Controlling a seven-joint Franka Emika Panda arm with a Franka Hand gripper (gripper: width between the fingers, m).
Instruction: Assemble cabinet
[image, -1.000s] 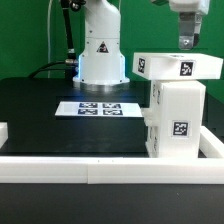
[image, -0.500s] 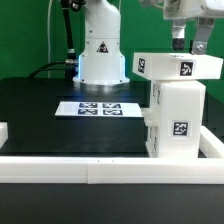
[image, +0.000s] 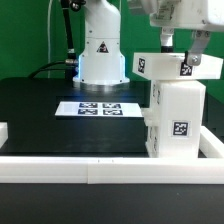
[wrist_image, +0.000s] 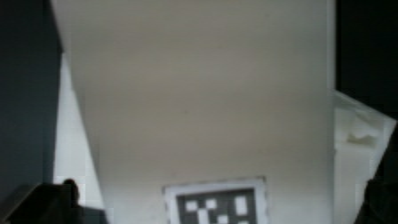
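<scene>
The cabinet (image: 176, 118) was seen at the right of the exterior view, standing upright on the black table (image: 50, 115) close against the long white rail (image: 100, 168) that ran across the lower part of the frame. It was made of smooth, matte white plastic with thin walls and square edges, and black-and-white square tags were carried on its faces. A flat white slab (image: 178, 66) of the same plastic, also tagged, was laid across its top, overhanging toward the exterior view's left. Whatever lay inside the box could not be seen, since only closed outer faces were presented.

The gripper (image: 183, 48) was found at the upper right of the frame, lowered to the top slab, with a grey, dark-tipped finger (image: 166, 40) shown on each side. The jaws were spread, with open space between them, and nothing was pinched.

In the wrist view, most of the frame was filled by a broad, plain white panel (wrist_image: 196, 90), blurred, with part of a tag (wrist_image: 221, 206) at the lower centre and a dark fingertip (wrist_image: 50, 200) at the lower left corner.

The marker board (image: 98, 107) lay flat on the table at the centre, in front of the white robot base (image: 102, 50).
</scene>
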